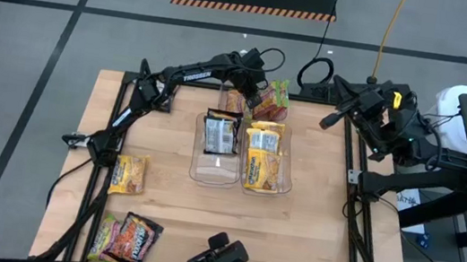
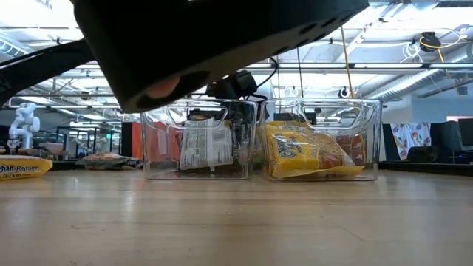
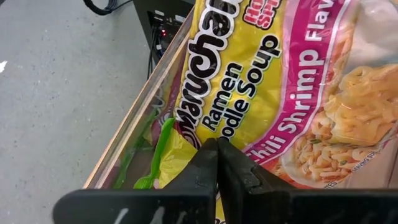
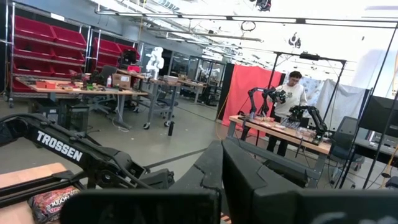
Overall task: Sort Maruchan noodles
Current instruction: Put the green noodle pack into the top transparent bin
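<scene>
A pink, yellow and green Maruchan packet (image 1: 274,100) lies in a third clear bin at the table's far edge, behind the two clear bins. My left gripper (image 1: 246,86) reaches down to it and is shut on it (image 3: 216,148). A brown packet (image 1: 233,102) lies beside it. The left bin (image 1: 196,167) holds a dark packet (image 1: 220,133); the right bin (image 1: 285,185) holds yellow packets (image 1: 262,157). My right gripper (image 4: 221,152) is shut on nothing, raised off the table's right side. My left gripper pinches the Chili Shrimp packet's wrapper (image 3: 233,134) between its two fingertips, close to the packet's edge and corner by the printed name. The fingers slant down from the table's left and near side. The packet lies in the third bin at the far edge.
A yellow packet (image 1: 128,173) lies on the table's left part. Several more packets (image 1: 125,237) lie at the near left corner. The table's far edge (image 3: 134,121) runs close beside the held packet. Bare wood (image 1: 321,224) lies to the right of the bins.
</scene>
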You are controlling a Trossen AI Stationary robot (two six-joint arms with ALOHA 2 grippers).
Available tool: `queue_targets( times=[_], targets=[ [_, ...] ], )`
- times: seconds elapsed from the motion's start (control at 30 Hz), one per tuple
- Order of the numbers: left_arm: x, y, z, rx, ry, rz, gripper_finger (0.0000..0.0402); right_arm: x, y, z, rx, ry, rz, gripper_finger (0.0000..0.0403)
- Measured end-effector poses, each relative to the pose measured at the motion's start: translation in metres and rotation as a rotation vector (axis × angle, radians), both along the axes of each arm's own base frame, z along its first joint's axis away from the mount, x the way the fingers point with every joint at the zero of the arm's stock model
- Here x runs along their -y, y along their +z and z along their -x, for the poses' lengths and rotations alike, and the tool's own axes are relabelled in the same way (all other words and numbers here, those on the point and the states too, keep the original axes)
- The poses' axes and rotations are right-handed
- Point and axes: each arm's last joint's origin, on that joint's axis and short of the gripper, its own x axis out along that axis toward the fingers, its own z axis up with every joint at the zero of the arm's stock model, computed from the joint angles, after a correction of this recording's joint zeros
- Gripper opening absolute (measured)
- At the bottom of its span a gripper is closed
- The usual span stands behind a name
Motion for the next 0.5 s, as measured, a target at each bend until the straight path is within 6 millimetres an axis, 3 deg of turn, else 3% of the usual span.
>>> queue_targets(
  times=[0.33,0.5],
  targets=[
    [-0.001,0.001,0.001,0.025,0.025,0.049,0.0002,0.000,0.000,0.000,0.002,0.000,0.000,0.0000],
    [-0.004,0.019,0.006,0.065,0.034,0.058,0.0001,0.000,0.001,0.000,0.008,0.000,0.000,0.0000]
  ],
)
